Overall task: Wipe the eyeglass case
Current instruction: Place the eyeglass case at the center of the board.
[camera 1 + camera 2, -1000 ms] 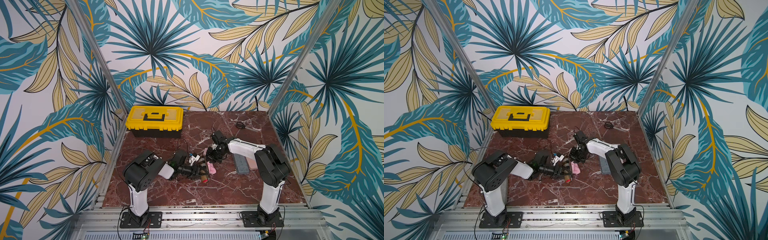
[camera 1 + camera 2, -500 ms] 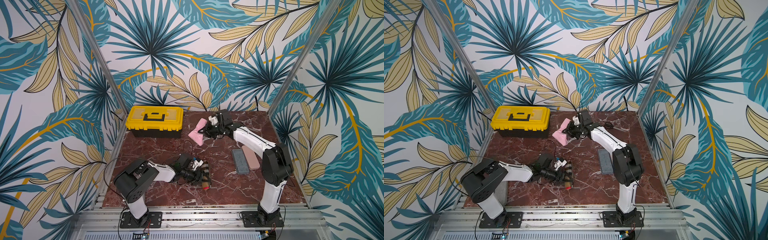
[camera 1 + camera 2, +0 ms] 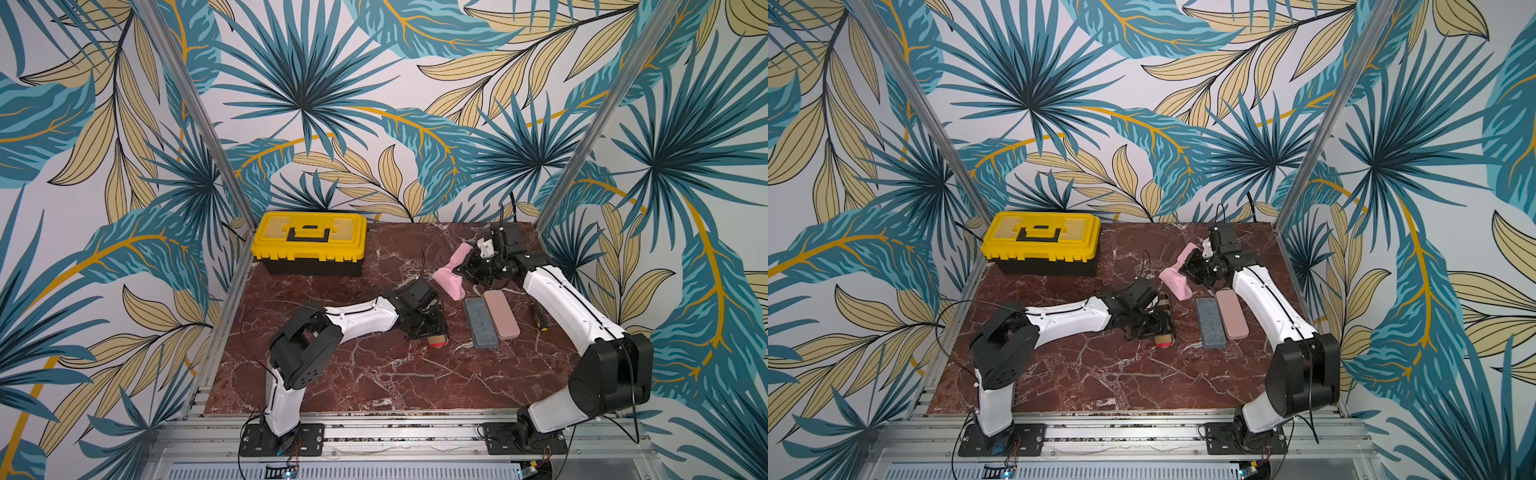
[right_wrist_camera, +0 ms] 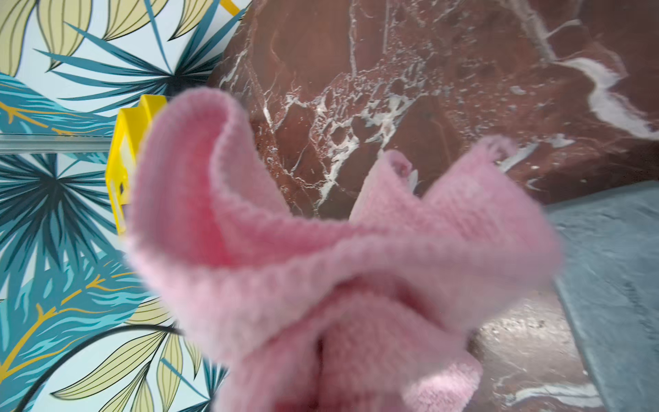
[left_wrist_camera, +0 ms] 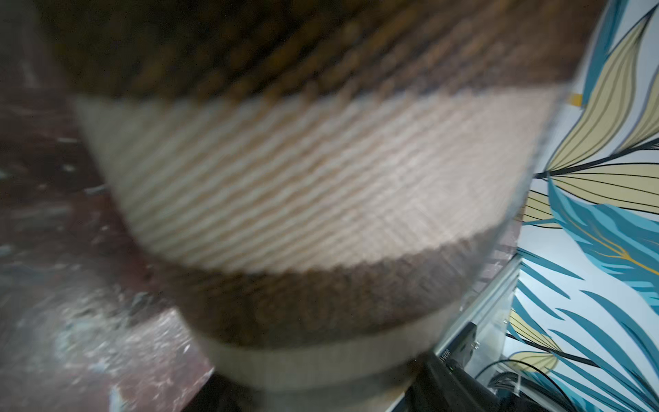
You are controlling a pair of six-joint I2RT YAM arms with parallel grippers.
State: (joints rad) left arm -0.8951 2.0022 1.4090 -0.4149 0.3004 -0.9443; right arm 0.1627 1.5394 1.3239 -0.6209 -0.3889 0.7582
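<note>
Right claw [image 3: 462, 269] lifts pink cloth [image 3: 448, 283] up and to the right, now just behind grey case [image 3: 480, 322], pinched tight on it | left claw [image 3: 426, 326] clamps woven eyeglass case [image 3: 437, 340] on bench [image 3: 374, 386], just left of grey case | next: drag cloth along weave, light pressure, left grip firm

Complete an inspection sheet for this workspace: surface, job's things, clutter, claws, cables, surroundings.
Surface: red-brown marble tabletop, white-veined.
Job's things: woven brown-and-cream eyeglass case at centre; pink knitted cloth bunched, apart from it.
Clutter: yellow plastic toolbox rear left; grey flat case beside dusty-pink flat case; small black-and-yellow cylinder near right arm.
Claws: left claw shut on the eyeglass case; right claw shut on the cloth.
Cables: thin black cable loops over left arm; black cables at rear right corner.
Surroundings: leaf-print walls, aluminium posts.
</note>
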